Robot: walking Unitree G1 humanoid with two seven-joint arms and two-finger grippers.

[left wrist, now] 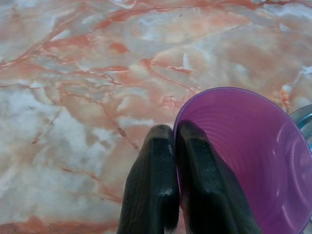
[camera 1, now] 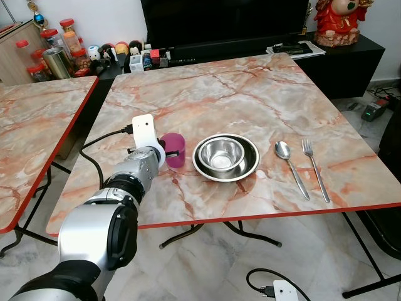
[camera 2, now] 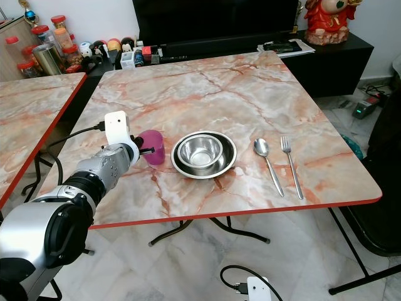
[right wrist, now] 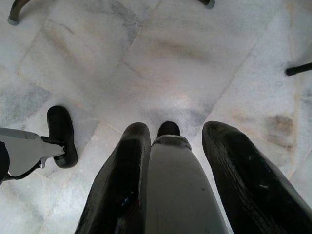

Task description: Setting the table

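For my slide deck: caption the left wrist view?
Left pincer pinching the purple cup's rim on the marble table.

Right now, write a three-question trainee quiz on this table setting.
1. True or false: the left tool pinches the purple cup's rim.
2. What lies directly right of the spoon? A) fork B) knife C) cup
3. Fill in: the steel bowl sits in a larger steel ____.

Key
1. True: one finger sits inside the rim, one outside.
2. A, the fork.
3. Bowl.
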